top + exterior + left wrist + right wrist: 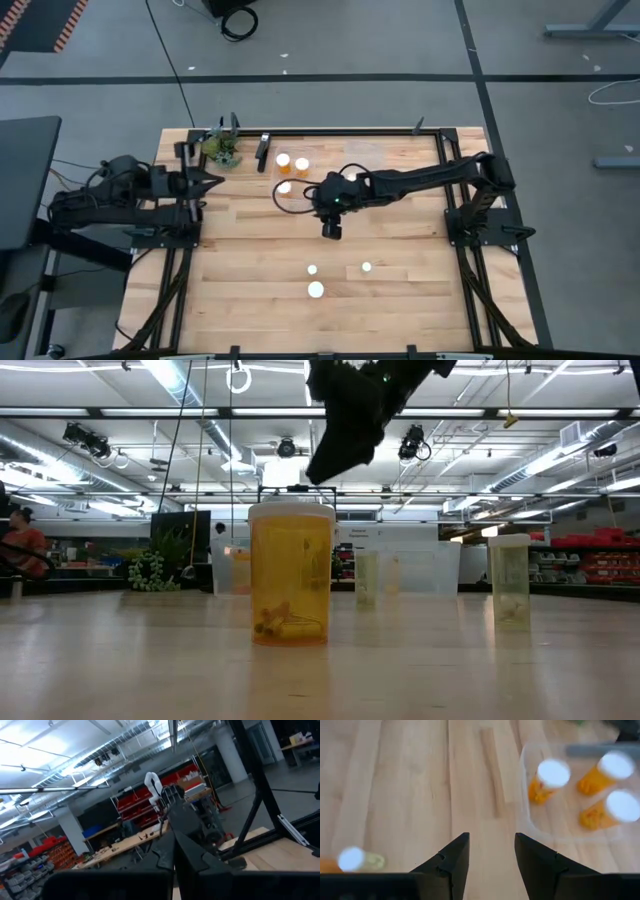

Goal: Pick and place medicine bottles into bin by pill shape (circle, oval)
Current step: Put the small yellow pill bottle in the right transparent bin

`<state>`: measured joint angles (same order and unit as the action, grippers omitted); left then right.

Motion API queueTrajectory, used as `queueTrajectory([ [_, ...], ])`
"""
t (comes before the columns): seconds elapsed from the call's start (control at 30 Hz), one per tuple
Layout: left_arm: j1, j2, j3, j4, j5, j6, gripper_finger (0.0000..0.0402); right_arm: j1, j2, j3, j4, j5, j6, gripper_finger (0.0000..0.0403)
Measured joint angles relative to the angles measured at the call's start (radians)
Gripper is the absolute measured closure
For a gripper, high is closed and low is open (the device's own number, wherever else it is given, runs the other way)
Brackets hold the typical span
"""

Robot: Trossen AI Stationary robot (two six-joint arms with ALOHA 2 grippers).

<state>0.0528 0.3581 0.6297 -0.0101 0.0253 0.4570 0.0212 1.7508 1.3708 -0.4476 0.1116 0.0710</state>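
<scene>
While my right tool (491, 862) hangs empty, fingers apart, three white-capped orange medicine bottles (547, 781) stand in a clear plastic bin (526, 795) ahead; my left tool (205, 183) is closed.

7 bottles (316, 290) (white caps), 2 bins (570, 790)

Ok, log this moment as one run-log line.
right gripper: open, empty, above bare table | left gripper: shut, parked at left edge | clear bin: three orange bottles inside | three bottles on near table

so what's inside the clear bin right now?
Three orange medicine bottles with white caps stand inside the clear bin. Its far edge runs out of the right wrist view, so more may sit there.
</scene>
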Motion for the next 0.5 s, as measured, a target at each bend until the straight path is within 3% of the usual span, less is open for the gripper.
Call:
queueTrajectory([
  [0.5, -0.001, -0.024, -0.001, -0.011, 0.0, -0.026, 0.0381, 0.002, 0.074, -0.001, -0.111, 0.027, -0.011, 0.0171],
])
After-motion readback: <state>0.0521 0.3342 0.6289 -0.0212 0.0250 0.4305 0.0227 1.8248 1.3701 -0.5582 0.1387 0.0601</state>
